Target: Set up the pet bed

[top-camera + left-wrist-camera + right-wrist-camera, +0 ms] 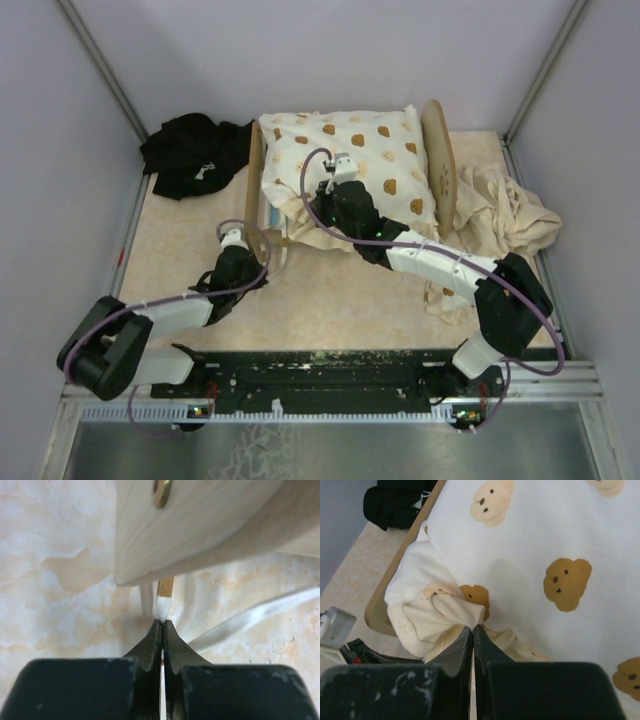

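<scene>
The left gripper (161, 623) sits low over the cream marbled table (340, 300), at the near left corner of the pet bed (438, 150). Its jaws are pressed together on a thin white strip (162, 609) that runs up from the fingertips toward the underside of the frame. In the left wrist view the light-wood panel of the frame fills the top, with a brass screw (162, 491) set in it. A flat white strap (250, 617) trails off across the table to the right.

The right gripper (472, 628) reaches further in, over the bed. Its jaws are closed, and the tips touch the folded, fleecy corner of the cushion (530, 540). Whether any fabric is caught between them cannot be told.

The pet bed stands at the middle of the table toward the back, with its rounded headboard on the right and the lower footboard on the left. The cream cushion, printed with tan and brown animal faces, lies on top and covers nearly all of it. A sliver of the mattress (270, 218) shows beneath the cushion at the near left corner.

A crumpled beige cloth (500, 215) lies on the table just right of the headboard. A black garment (195, 150) is heaped beside the footboard at the far left.
</scene>
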{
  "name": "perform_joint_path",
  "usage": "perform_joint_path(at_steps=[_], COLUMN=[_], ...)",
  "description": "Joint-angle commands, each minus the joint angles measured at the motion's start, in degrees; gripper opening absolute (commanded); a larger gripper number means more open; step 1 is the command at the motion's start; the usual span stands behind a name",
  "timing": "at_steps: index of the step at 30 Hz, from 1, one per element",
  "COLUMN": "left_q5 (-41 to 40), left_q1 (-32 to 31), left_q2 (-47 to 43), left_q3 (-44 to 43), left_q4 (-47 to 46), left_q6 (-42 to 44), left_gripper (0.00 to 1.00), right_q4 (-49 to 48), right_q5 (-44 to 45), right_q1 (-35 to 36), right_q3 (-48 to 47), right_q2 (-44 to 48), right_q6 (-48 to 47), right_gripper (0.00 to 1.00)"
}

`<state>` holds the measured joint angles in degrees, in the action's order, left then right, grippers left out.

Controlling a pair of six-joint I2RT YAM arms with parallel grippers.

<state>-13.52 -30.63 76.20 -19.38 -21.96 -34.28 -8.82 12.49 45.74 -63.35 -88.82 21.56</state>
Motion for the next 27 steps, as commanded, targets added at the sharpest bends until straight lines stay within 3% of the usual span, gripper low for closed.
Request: perform_joint_path(at_steps=[1,11,20,27], left_q5=[-0.34,-2.41,5.28,2.44], left_q1=[-0.26,-0.23,-0.28,-0.22], left_q2=[-7.71,-23.97,-31.40,-37.91], left_q3=[2.14,5.91,5.43,6.34], left_q4=[10.69,23.25,29.74,32.62], left_q6=[-4.26,-12.38,-11.31,-10.83], left_gripper=[0.00,0.00,0.00,0.00], right_q4=[-3.81,-4.85,-2.96,-5.89], right_q5=[-1.13,-5.29,-12.64,-31.54], right_q1=[0.45,0.41,0.41,0.69], right_q3=[0.16,0.68,0.84,5.92], right_q2=[-0.43,-0.22,0.52,4.36], right_q6=[-2.83,-8.04,-17.84,-30.01], right_gripper=[0.00,0.00,0.01,0.30])
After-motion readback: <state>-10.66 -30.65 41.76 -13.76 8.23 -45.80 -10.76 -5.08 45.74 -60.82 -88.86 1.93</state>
